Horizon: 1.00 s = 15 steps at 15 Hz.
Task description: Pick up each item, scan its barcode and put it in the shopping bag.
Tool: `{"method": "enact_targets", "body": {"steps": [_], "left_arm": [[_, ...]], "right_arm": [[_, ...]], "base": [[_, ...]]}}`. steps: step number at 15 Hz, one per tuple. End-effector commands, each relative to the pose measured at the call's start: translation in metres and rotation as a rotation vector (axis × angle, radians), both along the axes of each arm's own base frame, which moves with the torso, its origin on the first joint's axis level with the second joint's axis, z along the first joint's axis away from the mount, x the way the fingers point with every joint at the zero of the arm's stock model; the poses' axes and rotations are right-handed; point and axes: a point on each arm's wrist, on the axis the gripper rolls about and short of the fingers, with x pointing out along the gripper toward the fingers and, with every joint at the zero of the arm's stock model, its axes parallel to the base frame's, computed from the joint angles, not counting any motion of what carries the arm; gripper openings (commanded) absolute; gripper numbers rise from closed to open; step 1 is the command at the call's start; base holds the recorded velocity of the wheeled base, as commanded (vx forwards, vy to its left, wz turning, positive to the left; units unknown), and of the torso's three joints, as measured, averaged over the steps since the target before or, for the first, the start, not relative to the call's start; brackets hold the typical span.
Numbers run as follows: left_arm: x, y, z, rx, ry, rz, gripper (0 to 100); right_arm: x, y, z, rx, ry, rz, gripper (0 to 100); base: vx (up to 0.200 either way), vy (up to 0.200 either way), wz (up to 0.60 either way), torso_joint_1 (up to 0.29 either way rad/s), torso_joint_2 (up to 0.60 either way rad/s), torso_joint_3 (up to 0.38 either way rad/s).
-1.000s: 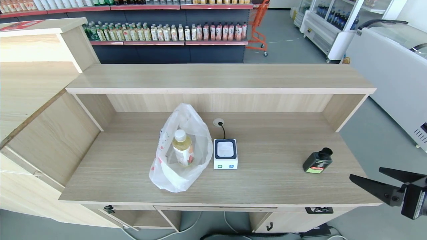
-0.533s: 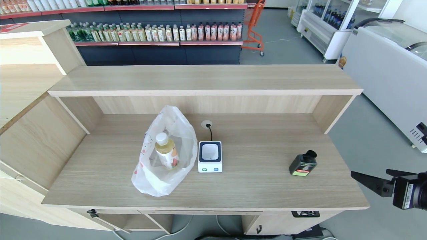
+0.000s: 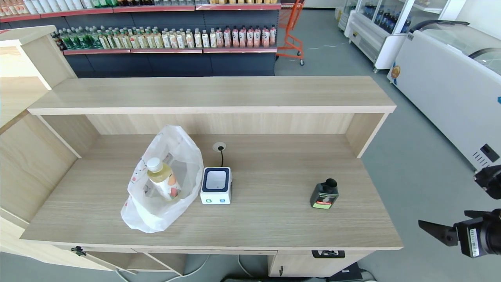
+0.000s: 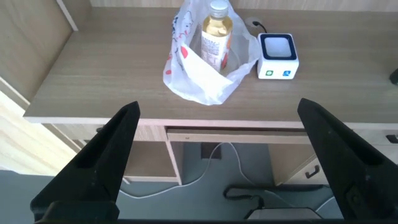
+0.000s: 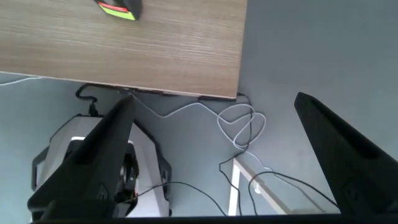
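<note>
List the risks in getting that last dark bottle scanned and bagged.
1. The right gripper, fingers open, hangs beyond the right end of the counter, away from the dark bottle; a hasty reach could knock it over.
2. The shopping bag is limp, its mouth sagging around the standing tea bottle, so a second item may snag the plastic or topple that bottle.
3. The scanner sits close beside the bag; a swing between them might shove it.

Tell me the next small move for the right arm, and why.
Probably bring the right gripper forward over the light wooden counter toward the small dark bottle with the red-and-green label. It stands unbagged on the right; the gripper hangs off the counter's near corner, fingers open, and the white plastic bag already holds the pale yellow drink bottle.
</note>
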Motion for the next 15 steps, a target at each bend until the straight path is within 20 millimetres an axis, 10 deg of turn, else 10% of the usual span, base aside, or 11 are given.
{"method": "enact_targets", "body": {"steps": [1,15], "left_arm": [[0.0,0.0,0.0,-0.002,0.0,0.0,100],[0.0,0.0,0.0,-0.001,-0.001,0.0,100]], "right_arm": [[0.014,-0.005,-0.009,-0.043,0.068,-0.023,100],[0.114,0.048,-0.069,-0.252,0.093,0.474,100]], "base": [[0.0,0.0,0.0,0.0,0.0,0.0],[0.0,0.0,0.0,0.0,0.0,0.0]]}}
